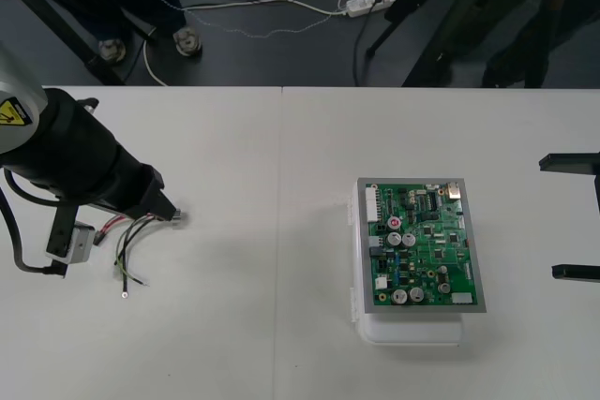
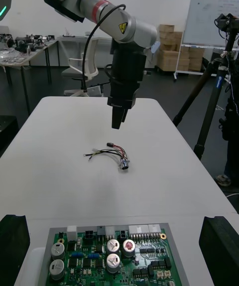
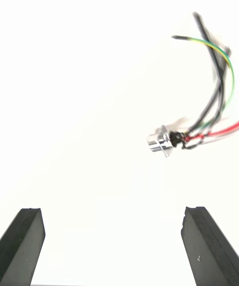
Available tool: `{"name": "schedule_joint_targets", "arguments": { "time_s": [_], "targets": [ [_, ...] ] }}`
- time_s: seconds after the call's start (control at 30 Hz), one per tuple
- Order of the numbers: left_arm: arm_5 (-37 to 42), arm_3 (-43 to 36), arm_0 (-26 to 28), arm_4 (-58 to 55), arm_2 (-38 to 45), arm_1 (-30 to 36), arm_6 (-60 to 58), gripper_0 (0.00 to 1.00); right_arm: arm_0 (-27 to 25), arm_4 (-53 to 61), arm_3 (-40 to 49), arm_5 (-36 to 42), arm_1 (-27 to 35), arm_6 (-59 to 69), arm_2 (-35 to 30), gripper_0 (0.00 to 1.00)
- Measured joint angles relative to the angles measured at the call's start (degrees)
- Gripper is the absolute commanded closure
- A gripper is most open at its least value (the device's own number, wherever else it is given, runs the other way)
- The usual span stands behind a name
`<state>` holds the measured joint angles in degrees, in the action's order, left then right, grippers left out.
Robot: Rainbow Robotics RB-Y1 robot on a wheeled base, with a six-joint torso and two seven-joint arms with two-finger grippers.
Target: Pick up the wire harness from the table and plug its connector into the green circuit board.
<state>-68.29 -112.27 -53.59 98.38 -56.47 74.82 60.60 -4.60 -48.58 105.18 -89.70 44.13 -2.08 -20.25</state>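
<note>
At the table's (image 1: 281,344) left side the left gripper (image 3: 113,210) hangs just above the surface with its jaws spread wide and nothing between them. The wire harness (image 1: 136,231) lies flat on the table close beneath it, partly under the dark wrist in the front view. Its round metal socket (image 3: 160,142) points toward the table's middle and its thin red, black and green wires (image 3: 219,77) fan back toward the left edge. I cannot pick out the plug with any certainty. Well apart from it, right of centre, sits the green circuit board (image 1: 422,245) on its white base (image 1: 412,330), with no wire in it. At the far right the right gripper (image 1: 574,217) waits at the table's edge, its fingers wide apart and empty. The main risk, as I judge it, is a missed or poor grasp. From the left wrist the socket sits off toward one finger (image 3: 201,241), not centred in the gap. A straight descent and close could therefore catch only a loose wire, or push the harness aside. The wires lie flush on the table, so the fingertips may skid over them. A grip taken far from the plug would leave it dangling, making it hard to line up with the board
</note>
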Motion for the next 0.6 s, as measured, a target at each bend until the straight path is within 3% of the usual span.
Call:
{"name": "schedule_joint_targets", "arguments": {
  "time_s": [0.17,0.6],
  "targets": [
    [2.3,0.1,-7.8,3.3,-10.3,0.1,5.6,0.19,-0.2,0.3,-0.1,0.0,-0.8,0.0,2.1,0.00],
    [9.4,1.8,-30.8,11.4,-42.3,-3.0,5.8,0.19,-0.2,1.6,-0.3,0.0,-1.0,0.0,6.3,0.00]
  ]
}}
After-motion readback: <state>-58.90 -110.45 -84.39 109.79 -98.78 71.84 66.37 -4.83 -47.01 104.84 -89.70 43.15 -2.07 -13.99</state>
